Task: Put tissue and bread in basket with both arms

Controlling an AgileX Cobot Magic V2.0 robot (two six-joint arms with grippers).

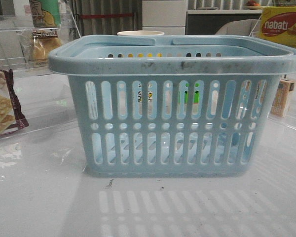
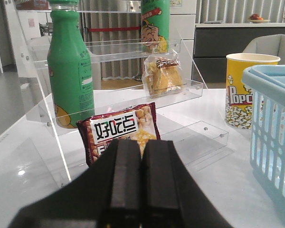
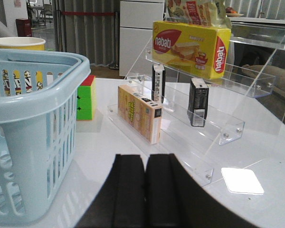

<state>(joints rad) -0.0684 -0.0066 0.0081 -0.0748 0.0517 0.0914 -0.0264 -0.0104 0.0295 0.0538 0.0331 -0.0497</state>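
Since nothing's grabbed yet, looks like the very start: both reaches pending. Left gripper (image 2: 141,183) pressed together, holding nothing, with the bread (image 2: 162,76) well ahead on the clear shelf past a cracker packet (image 2: 119,133), basket (image 2: 270,137) off to one side. Right gripper (image 3: 145,190) likewise pressed shut, empty, tissue (image 3: 198,102) standing ahead on the acrylic step. Next up, probably: spread open, reach forward.

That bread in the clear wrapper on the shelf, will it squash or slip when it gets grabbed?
Probably both, a little. The golden-brown bread in a clear plastic wrapper looks soft, so it may dent. The crinkly, glossy film could slide or bunch. It leans against the clear acrylic shelf, so a nudge might tip it.
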